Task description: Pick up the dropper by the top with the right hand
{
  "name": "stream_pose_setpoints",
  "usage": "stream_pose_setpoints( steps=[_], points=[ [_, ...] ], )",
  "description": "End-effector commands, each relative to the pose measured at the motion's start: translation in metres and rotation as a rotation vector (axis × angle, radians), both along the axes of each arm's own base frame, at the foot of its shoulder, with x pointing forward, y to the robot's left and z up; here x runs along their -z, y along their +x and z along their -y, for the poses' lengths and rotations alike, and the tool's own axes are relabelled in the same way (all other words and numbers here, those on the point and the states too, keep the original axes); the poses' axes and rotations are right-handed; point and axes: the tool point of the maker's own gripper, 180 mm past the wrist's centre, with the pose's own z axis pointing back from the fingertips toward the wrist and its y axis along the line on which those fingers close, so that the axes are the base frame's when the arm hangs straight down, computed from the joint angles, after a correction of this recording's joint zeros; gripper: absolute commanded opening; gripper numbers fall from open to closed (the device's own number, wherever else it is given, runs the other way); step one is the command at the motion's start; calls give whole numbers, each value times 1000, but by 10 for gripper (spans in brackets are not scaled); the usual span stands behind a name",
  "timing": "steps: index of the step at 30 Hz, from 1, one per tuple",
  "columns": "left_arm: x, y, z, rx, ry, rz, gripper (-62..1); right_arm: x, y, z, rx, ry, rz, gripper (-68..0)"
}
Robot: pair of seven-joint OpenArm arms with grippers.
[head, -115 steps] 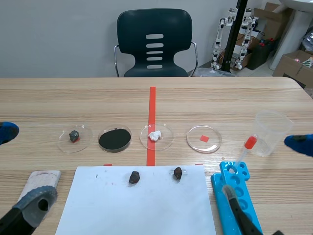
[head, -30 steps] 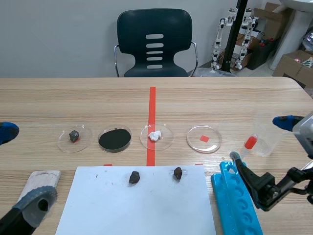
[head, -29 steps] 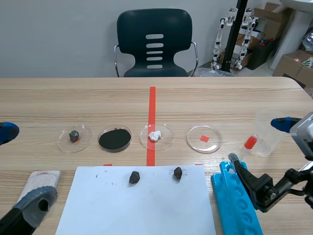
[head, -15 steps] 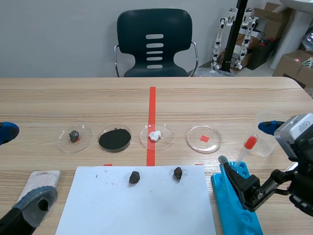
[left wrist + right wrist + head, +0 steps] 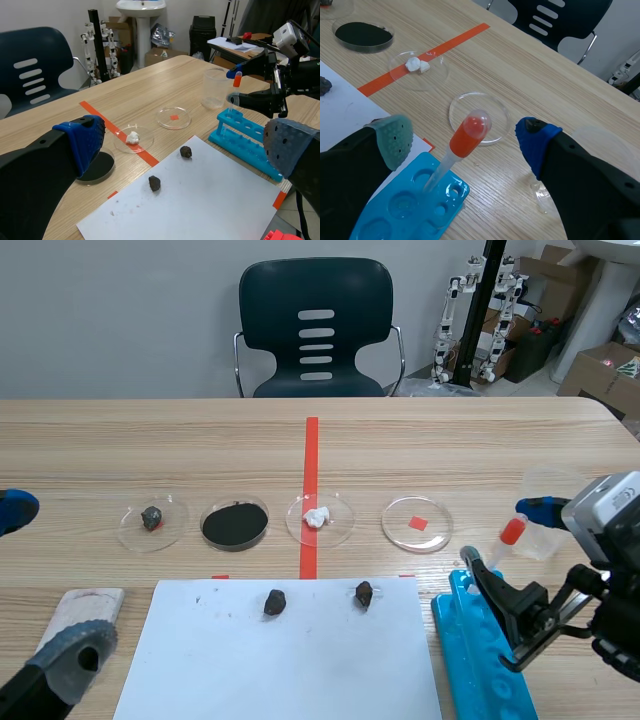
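The dropper (image 5: 511,531) has an orange-red bulb and a clear stem, and it stands tilted in a hole of the blue rack (image 5: 478,655). My right gripper (image 5: 498,531) is open around the bulb, with its grey-padded finger on one side and its blue-tipped finger on the other. In the right wrist view the dropper's bulb (image 5: 470,131) sits between the fingers of the right gripper (image 5: 465,135), with a gap on each side and no contact. My left gripper (image 5: 45,580) hangs open over the near left of the table, holding nothing.
A clear plastic cup (image 5: 548,483) stands just behind the dropper. Several petri dishes (image 5: 417,523) line the middle of the table. A white sheet (image 5: 285,660) near me carries two dark rocks (image 5: 364,592). A cloth pad (image 5: 85,605) lies at the near left.
My right gripper has swung left from beside the cup, and its fingers have narrowed around the dropper's bulb. The left arm and the dropper have stayed put.
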Motion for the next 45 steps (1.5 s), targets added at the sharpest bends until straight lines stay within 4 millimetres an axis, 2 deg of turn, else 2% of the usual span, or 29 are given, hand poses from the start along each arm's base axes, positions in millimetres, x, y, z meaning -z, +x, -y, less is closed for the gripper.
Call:
stream_pose_setpoints(
  steps=[1, 7, 11, 18, 22, 33, 41, 45],
  points=[
    [-9, 2, 0, -4, -21, 26, 14, -11, 6, -2, -6, 14, 38, -267],
    [-9, 2, 0, -4, -21, 26, 14, -11, 6, -2, -6, 14, 38, -268],
    [-9, 2, 0, -4, -21, 26, 14, -11, 5, -2, -6, 14, 37, -337],
    [-9, 2, 0, -4, -21, 26, 14, -10, 4, -2, -6, 15, 35, -344],
    [-9, 2, 0, -4, -21, 26, 14, -9, 2, -4, -10, 17, 28, -393],
    [-9, 2, 0, -4, -21, 26, 14, -5, -5, -4, -14, 24, 14, -396],
    [-9, 2, 0, -4, -21, 26, 14, -10, -6, -7, -24, 40, 40, -399],
    [-9, 2, 0, -4, -21, 26, 14, -10, -6, -7, -26, 38, 40, -457]
  ],
)
